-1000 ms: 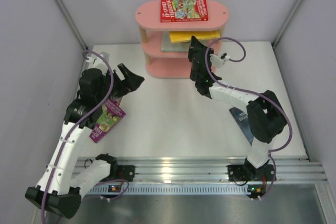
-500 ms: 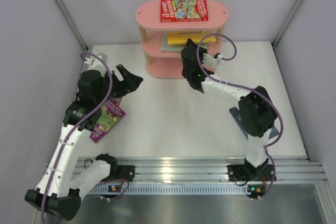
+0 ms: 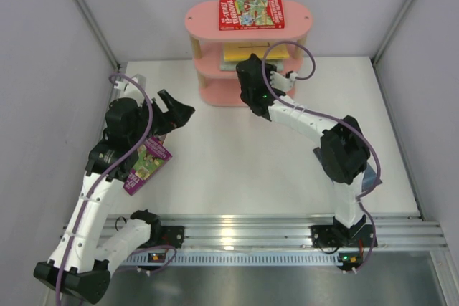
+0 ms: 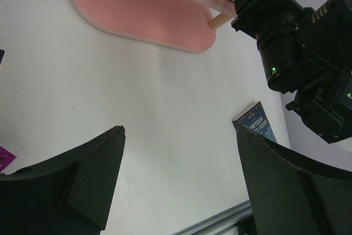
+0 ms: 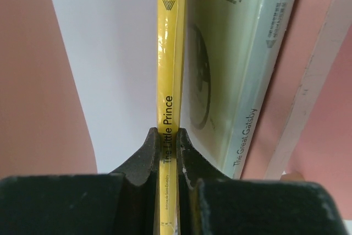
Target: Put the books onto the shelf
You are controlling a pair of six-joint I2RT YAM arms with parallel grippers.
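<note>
Right arm is doing the work here. It rises from its base at the near right edge of the white table (image 3: 237, 170), folds at a high elbow, and stretches its forearm diagonally forward and left. That puts the right gripper (image 3: 247, 62) into the middle tier of the small pink three-tier shelf with oval boards and light wooden posts (image 3: 201, 19).

In the wrist view the right gripper (image 5: 166, 136) has its fingers pinched down narrow on the spine edge of the thin plain yellow paperback (image 5: 170, 53). You can read "The Little Prince" right between the pads. The yellow one is in that middle tier, just above the pale grey-green paperback (image 5: 220, 70). Can't tell if the two are actually touching.

The red illustrated paperback (image 3: 251, 13) is lying flat on the top board.

Left arm leans up along the left side of the table with its wrist bent toward the shelf. The left gripper (image 3: 181, 102) hovers over bare table with its fingers spread wide and nothing between them.

The purple paperback with the green picture (image 3: 147, 163) is on the table, partly under that arm. The dark navy paperback with white title (image 4: 257, 125) lies on the table over by the right arm.
</note>
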